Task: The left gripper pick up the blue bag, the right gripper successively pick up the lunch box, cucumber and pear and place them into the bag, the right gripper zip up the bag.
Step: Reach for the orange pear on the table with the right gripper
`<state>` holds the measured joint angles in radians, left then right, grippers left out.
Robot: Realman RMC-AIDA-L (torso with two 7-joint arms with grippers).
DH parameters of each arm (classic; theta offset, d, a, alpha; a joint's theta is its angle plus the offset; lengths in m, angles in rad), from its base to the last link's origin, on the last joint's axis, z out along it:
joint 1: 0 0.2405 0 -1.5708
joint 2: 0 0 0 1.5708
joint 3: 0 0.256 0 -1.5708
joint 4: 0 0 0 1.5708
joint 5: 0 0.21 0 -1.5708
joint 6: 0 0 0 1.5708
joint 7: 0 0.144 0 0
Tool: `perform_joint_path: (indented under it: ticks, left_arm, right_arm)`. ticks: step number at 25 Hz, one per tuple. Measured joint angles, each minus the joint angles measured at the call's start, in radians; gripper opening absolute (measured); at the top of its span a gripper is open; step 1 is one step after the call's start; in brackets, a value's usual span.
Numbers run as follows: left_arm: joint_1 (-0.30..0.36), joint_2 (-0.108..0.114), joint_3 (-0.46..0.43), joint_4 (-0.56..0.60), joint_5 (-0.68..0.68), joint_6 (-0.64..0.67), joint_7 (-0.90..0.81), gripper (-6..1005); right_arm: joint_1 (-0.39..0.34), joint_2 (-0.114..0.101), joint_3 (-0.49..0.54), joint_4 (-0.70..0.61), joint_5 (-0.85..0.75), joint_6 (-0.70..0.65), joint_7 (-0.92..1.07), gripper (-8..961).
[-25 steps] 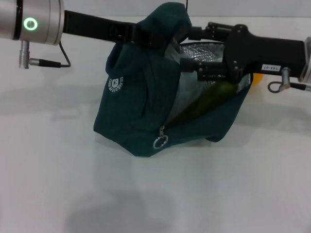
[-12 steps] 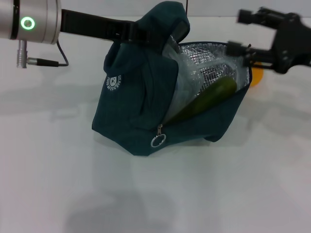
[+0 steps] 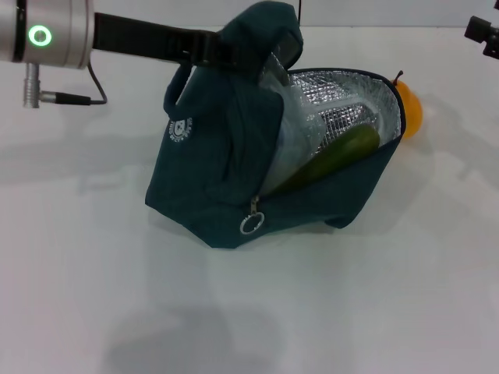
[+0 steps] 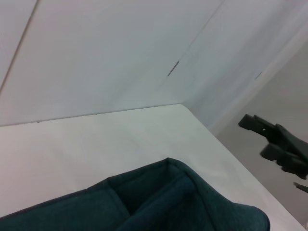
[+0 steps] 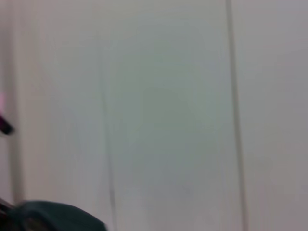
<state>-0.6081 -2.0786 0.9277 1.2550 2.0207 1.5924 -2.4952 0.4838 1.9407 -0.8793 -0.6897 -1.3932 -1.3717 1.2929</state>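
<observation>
Beside the blue bag [image 3: 218, 195], behind its open mouth, sits the pear [image 3: 411, 111]; the cucumber [image 3: 331, 158] lies inside. Left gripper [image 3: 234, 51] apparently pinches the bag's top. Right gripper [image 3: 485, 33], jaws open, must fetch the pear next.

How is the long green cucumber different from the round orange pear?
The long dark green cucumber lies slanted inside the blue fabric bag, against its silver lining; the round yellow-orange pear sits outside, on the white table behind the bag's rim. The cucumber is long and thin; the pear is short and round, with a dark stem. Both look smooth.
</observation>
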Motion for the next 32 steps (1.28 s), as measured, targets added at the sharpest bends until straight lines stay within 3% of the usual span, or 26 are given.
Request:
perform_joint_path:
  ticks: [10,23,32]
  left_arm:
    - [0.050,-0.005,-0.106,-0.025,-0.001,-0.016,0.048,40]
    - [0.054,-0.001,-0.113,-0.090,-0.027,-0.029,0.086,40]
    - [0.048,-0.003,-0.107,-0.091,-0.027,-0.026,0.088,40]
  right_arm:
    - [0.006,0.013,-0.005,0.073,-0.046,0.112,-0.041,766]
    - [0.076,0.072,-0.042,0.124,-0.078,0.261,-0.121,767]
    - [0.158,0.076,-0.080,0.235,-0.069,0.351,-0.178,767]
